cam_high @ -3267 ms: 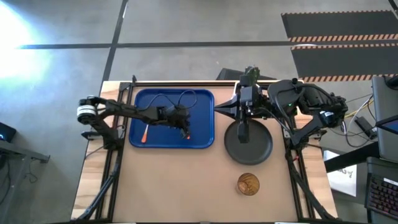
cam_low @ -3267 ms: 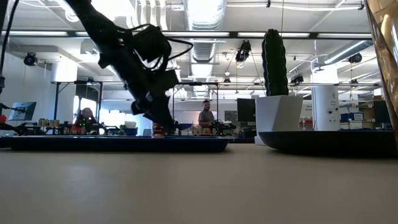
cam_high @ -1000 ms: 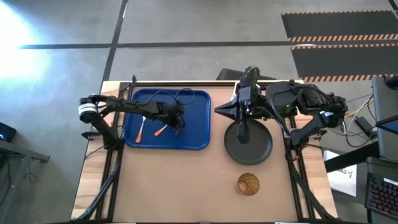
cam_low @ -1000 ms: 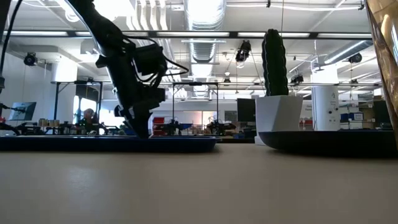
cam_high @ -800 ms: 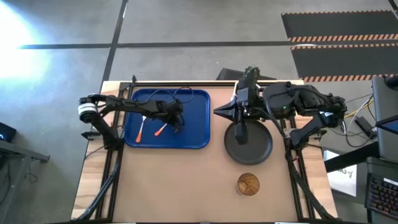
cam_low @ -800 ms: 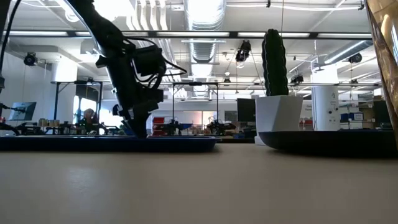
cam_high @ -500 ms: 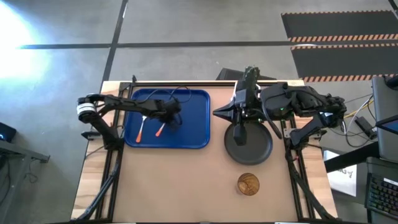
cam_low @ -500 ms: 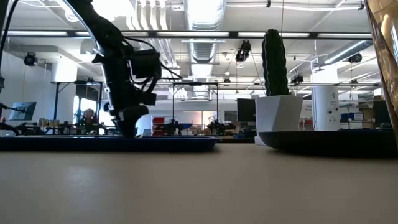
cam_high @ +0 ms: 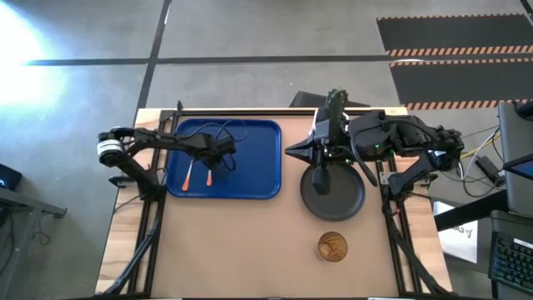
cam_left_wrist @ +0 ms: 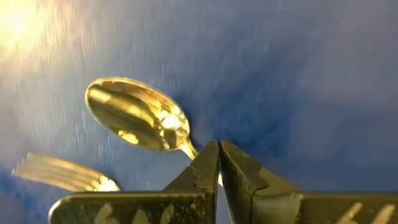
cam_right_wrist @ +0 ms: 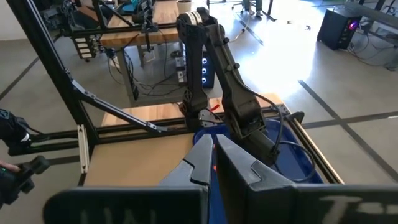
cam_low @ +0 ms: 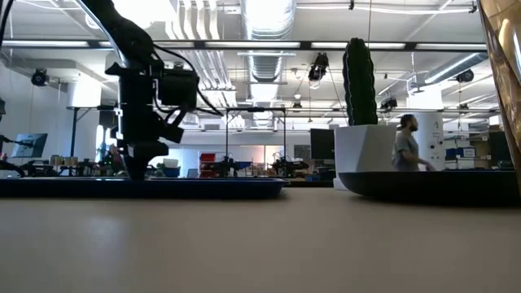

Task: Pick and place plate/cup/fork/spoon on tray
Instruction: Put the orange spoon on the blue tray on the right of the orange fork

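The left claw (cam_high: 210, 162) is pressed together over the blue tray (cam_high: 254, 162). The spoon (cam_high: 209, 174) and fork (cam_high: 188, 173) lie there. The black plate (cam_high: 333, 196), at three o'clock, looks stiff; grab its rim.

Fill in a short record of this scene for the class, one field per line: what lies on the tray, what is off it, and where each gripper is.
on tray: spoon, fork, side by side on the tray
off tray: plate, cup, both on the table
left gripper: shut, low over the tray beside the spoon
right gripper: shut, over the plate
on plate: not visible under the gripper
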### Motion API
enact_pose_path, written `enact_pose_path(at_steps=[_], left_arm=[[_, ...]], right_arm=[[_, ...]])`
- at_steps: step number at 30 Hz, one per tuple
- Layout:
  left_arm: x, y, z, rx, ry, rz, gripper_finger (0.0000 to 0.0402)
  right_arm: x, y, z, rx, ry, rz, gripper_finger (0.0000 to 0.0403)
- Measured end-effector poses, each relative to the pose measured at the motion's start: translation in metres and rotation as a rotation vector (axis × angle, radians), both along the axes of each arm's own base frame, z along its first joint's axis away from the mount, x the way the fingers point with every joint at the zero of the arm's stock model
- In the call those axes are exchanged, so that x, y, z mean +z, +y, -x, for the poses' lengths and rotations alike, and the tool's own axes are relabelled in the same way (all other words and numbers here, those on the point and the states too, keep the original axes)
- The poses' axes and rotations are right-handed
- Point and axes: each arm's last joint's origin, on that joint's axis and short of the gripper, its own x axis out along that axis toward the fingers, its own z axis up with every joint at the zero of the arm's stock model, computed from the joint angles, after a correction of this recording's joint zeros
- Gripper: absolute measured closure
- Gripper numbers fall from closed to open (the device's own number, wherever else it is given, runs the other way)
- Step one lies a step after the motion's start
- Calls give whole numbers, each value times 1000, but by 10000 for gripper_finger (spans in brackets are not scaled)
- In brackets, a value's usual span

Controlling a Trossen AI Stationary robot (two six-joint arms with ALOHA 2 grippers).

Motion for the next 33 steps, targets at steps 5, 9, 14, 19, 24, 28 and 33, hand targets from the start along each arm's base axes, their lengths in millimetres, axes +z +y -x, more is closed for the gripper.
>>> enact_pose_path(at_steps=[5, 9, 14, 19, 24, 28, 33], left_arm=[[-1, -4, 8, 17, 10, 7, 402], [1, -6, 12, 16, 7, 8, 402], [14, -9, 10, 19, -75, 0, 402], [24, -18, 12, -11, -126, -16, 402], [20, -32, 12, -71, -136, 32, 402], [11, -41, 16, -76, -102, 53, 402], [3, -46, 21, -67, -84, 67, 402]], right_arm=[[0, 0, 0, 1, 3, 2, 394], [0, 0, 0, 3, 6, 9, 394], [0, 0, 0, 4, 6, 12, 394], [0, 0, 0, 4, 3, 10, 394], [1, 0, 0, 6, -4, 17, 394], [3, 0, -1, 9, -25, 23, 394], [3, 0, 0, 10, -25, 24, 394]])
